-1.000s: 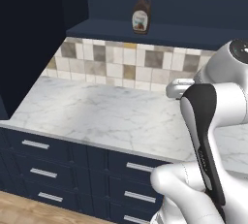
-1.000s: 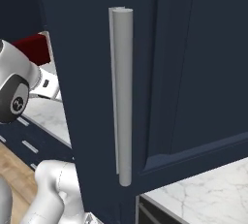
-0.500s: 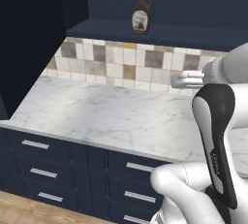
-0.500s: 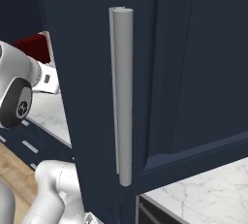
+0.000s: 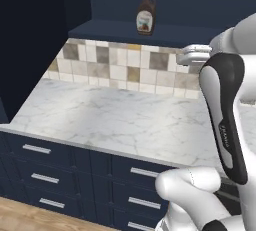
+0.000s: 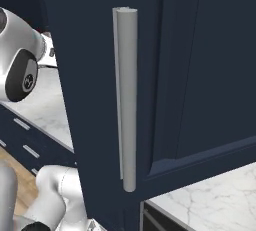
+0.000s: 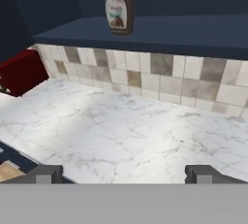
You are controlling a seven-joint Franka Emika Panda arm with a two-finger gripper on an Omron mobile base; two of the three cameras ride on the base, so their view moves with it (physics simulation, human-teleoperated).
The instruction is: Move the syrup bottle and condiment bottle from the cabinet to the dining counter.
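- Syrup bottle [image 5: 145, 18] stands upright on the open cabinet's [image 5: 150, 30] bottom shelf, above the tiled wall [image 5: 125, 67] and marble worktop [image 5: 120, 120].
- Gripper [image 7: 123, 173] hangs high over the worktop, jaws spread fully wide, holding nothing.
- Best approach, I judge: raise the hand to shelf level, centre the jaws on the bottle's wide body, and close below the neck without tipping it.
- Condiment bottle: I cannot tell where it is.

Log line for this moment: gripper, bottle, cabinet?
gripper: open, empty | syrup bottle: upright on cabinet shelf, untouched | cabinet door: open
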